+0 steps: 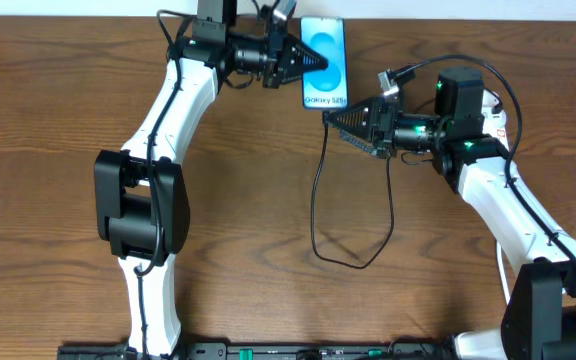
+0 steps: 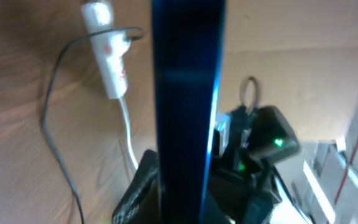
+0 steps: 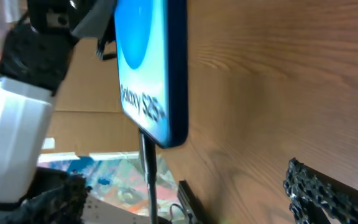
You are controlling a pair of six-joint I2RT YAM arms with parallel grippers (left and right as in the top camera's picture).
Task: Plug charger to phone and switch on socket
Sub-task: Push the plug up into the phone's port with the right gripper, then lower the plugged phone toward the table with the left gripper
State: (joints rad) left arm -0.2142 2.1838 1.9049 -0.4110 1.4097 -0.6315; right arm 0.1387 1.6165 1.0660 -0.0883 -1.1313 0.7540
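Above the brown wood-grain table the left gripper held up the phone at twelve o'clock, its screen lit blue. The left gripper was clamped on the phone's nine-o'clock long edge. The charger met the phone's six-o'clock end with its plug tip, and its cable looped off toward six. Around that tip the right gripper stood wide, fingers well apart, gripping nothing. The socket lay near three o'clock, mostly hidden beneath the right arm.
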